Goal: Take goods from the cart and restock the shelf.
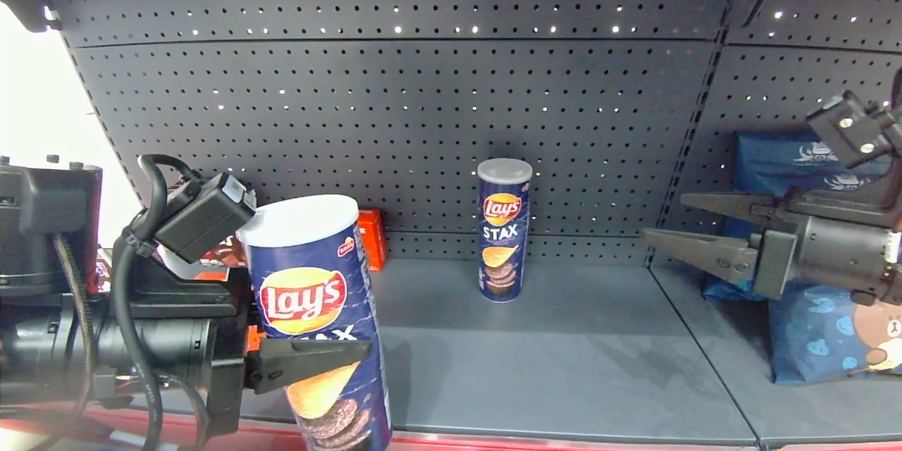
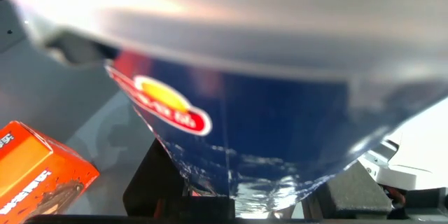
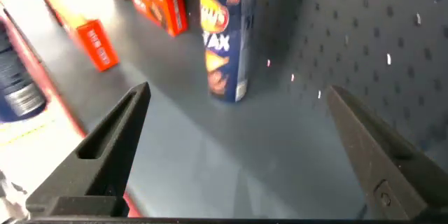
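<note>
My left gripper [image 1: 313, 361] clamps the chip can [image 1: 306, 275] upright at the front of the shelf [image 1: 564, 366]; the standing can [image 1: 503, 229] lies ahead and rightward, near the pegboard [image 1: 423, 120].

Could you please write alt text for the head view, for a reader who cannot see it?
The left tool grips a blue chips can at the front edge of a dark shelf. A second matching can stands upright near the pegboard at the back, and the open right tool hovers near blue bags.
</note>
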